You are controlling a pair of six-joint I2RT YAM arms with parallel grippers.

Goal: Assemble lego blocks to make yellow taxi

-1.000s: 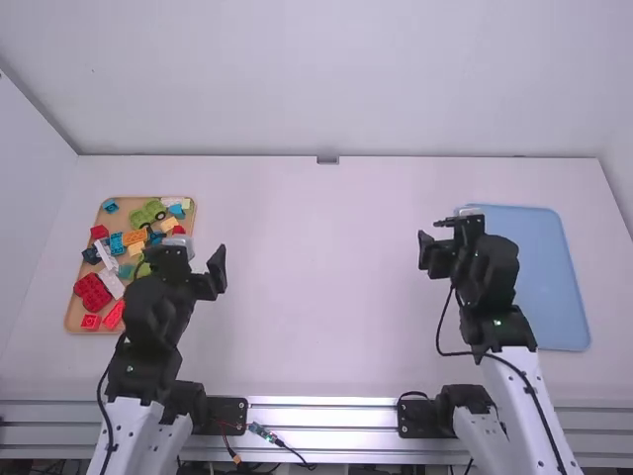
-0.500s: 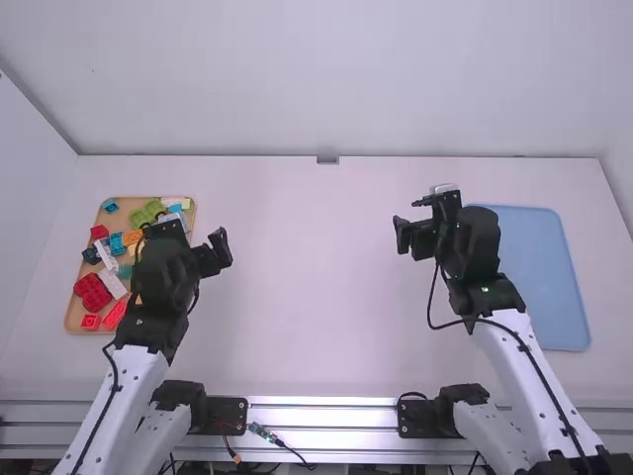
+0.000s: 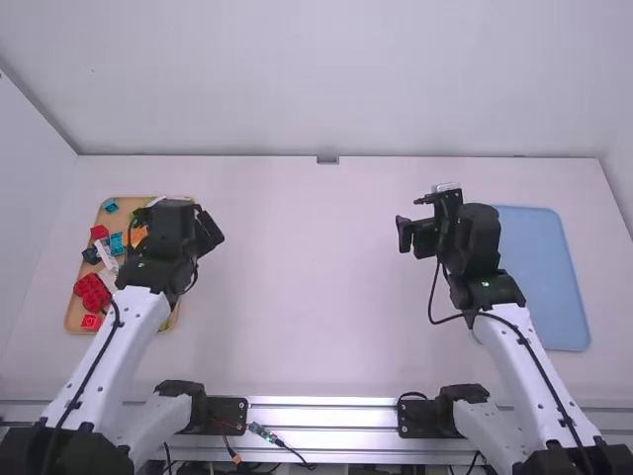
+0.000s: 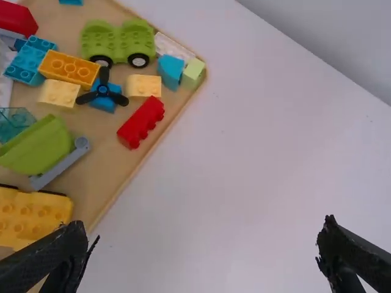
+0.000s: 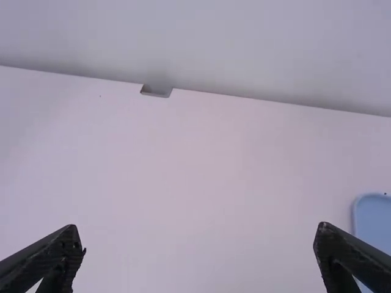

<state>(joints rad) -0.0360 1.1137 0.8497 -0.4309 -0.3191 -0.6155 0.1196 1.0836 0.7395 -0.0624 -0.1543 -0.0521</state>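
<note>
Picking left pincer (image 4: 203, 235): spread; you should centre it over the near yellow block (image 4: 36, 207).
Right pincer (image 5: 200, 238): spread.
Tray (image 4: 113, 174): lift above its rim.

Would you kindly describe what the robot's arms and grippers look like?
The left arm and right arm have white links dotted with small dark spots, and black joints; a black cable runs along each. The left gripper and right gripper are black, each with two tapering fingers.
</note>
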